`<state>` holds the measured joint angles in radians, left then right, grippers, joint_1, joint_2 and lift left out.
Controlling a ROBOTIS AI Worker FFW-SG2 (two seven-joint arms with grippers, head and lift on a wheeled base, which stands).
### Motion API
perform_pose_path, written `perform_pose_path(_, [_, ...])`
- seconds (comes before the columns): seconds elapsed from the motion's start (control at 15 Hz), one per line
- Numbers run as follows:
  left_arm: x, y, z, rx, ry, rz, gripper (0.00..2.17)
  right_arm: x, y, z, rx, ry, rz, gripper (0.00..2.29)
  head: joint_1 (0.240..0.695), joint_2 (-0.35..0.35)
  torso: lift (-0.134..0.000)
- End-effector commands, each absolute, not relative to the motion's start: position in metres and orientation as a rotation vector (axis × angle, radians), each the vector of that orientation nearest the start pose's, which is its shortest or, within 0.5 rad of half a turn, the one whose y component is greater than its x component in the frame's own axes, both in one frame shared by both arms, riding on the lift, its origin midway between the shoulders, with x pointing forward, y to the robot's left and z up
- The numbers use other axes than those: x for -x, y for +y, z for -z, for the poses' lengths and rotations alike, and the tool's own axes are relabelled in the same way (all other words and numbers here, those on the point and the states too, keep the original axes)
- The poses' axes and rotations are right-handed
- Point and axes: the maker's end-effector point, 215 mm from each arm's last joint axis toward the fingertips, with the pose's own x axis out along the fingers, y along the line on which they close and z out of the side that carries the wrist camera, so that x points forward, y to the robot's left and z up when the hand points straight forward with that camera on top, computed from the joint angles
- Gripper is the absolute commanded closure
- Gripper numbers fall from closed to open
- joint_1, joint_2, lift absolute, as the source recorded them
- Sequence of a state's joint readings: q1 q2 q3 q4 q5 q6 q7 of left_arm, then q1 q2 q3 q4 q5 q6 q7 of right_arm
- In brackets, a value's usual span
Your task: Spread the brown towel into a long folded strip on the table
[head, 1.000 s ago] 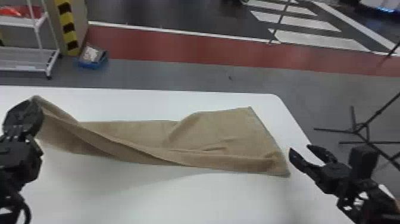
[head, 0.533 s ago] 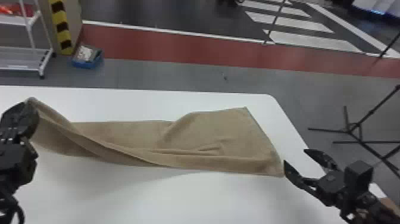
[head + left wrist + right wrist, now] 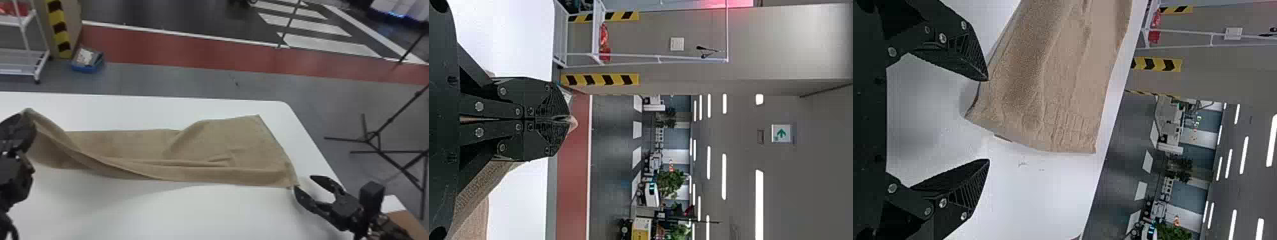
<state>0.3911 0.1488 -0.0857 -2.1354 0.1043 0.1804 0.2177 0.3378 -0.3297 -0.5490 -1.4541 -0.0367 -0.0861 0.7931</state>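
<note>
brown towel point(image 3: 217, 137): laid lengthwise across the counter point(image 3: 223, 207) as a band, its left end lifted, the middle slack and twisted, the right end wider, fanned out and creased.
left end effector point(image 3: 568, 120): fingers together, clamped on the raised end, a small bit of cloth poking out past the tips.
right end effector point(image 3: 303, 182): fingers well apart, at the near right corner; in the right wrist view that corner lies in the gap between them. whether a fingertip touches the cloth, i cannot tell.
just changed: the right end effector has come nearer that corner, from off beyond the right edge a second ago to right beside it now, fingers spread all the while.
hardly changed: the cloth keeps much the same shape, and the left end is up as before; the head view itself has drifted a little.
what it means: likely lining up a grip on the second end, so the strip can be pulled taut from both sides.
still to do: by my reading, close on the corner, stretch out the twist, then lower and flatten.
could go wrong: the fingers may catch only one layer and pull the fold open.
</note>
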Motion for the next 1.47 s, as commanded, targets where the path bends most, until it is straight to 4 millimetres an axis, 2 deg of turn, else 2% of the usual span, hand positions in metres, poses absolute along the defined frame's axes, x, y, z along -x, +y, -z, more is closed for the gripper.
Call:
perform_pose_path(0.0, [-0.480,0.232,0.298,-0.005,0.023,-0.061,1.71,-0.403,-0.480,0.462,0.237,0.368,-0.292,0.41,0.695,-0.312,-0.119])
perform_pose_path(0.27, [-0.480,0.232,0.306,-0.010,0.039,-0.059,1.71,-0.409,-0.468,0.472,0.253,0.399,-0.314,0.41,0.695,-0.300,-0.119])
perform_pose_path(0.4, [-0.481,0.232,0.307,-0.011,0.042,-0.059,1.71,-0.410,-0.465,0.482,0.250,0.435,-0.318,0.54,0.695,-0.293,-0.119])
perform_pose_path(0.53, [-0.482,0.233,0.306,-0.011,0.040,-0.061,1.71,-0.412,-0.467,0.482,0.242,0.446,-0.313,0.59,0.695,-0.287,-0.119])
perform_pose_path(0.6, [-0.482,0.233,0.304,-0.011,0.037,-0.061,1.71,-0.412,-0.468,0.479,0.238,0.442,-0.308,0.73,0.695,-0.287,-0.119])
perform_pose_path(0.67, [-0.483,0.236,0.303,-0.013,0.035,-0.065,1.71,-0.413,-0.469,0.473,0.233,0.438,-0.307,0.96,0.695,-0.286,-0.119])
perform_pose_path(0.87, [-0.483,0.244,0.292,-0.017,0.014,-0.082,1.71,-0.407,-0.468,0.443,0.242,0.407,-0.307,1.03,0.695,-0.285,-0.119])
perform_pose_path(1.13, [-0.472,0.259,0.254,-0.099,-0.030,-0.141,1.71,-0.401,-0.457,0.373,0.288,0.354,-0.340,1.03,0.695,-0.268,-0.119])
perform_pose_path(1.2, [-0.468,0.262,0.251,-0.120,-0.019,-0.155,1.71,-0.398,-0.453,0.359,0.293,0.352,-0.355,1.03,0.695,-0.259,-0.119])
perform_pose_path(1.33, [-0.453,0.273,0.261,-0.180,0.066,-0.200,1.71,-0.389,-0.442,0.325,0.277,0.328,-0.395,1.03,0.695,-0.244,-0.119])
perform_pose_path(1.4, [-0.442,0.280,0.277,-0.218,0.163,-0.228,1.71,-0.383,-0.443,0.316,0.215,0.335,-0.414,1.03,0.695,-0.235,-0.119])
